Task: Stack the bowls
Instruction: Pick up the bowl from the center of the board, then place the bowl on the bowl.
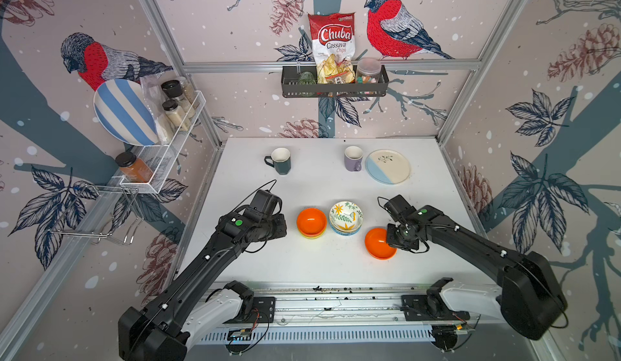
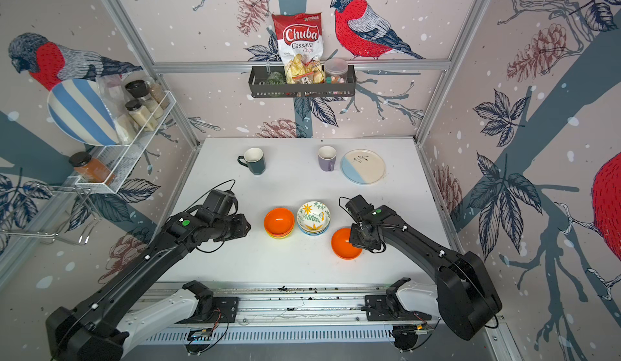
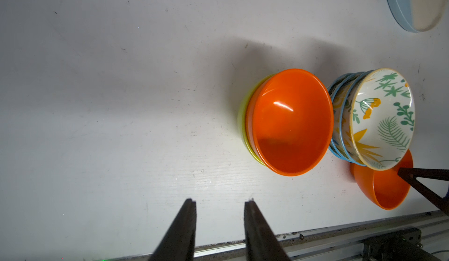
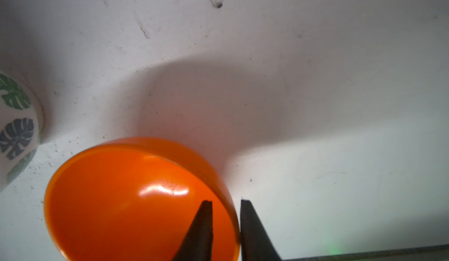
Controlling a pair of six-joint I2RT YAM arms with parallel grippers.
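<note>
Two black arms, white base links, green round stickers near wrists, thin black cables looped alongside, white clips; tapered dark fingers

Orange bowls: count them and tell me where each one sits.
2 show fully: one orange bowl tops the left pile; a lone orange bowl sits by the right gripper, its fingers straddling the rim. That pile may hide another.

light: bright, overhead | shadows: soft | glare: orange bowl | edges: wide-angle distortion

2 stks, 1 loose bowl, 2 mugs
</note>
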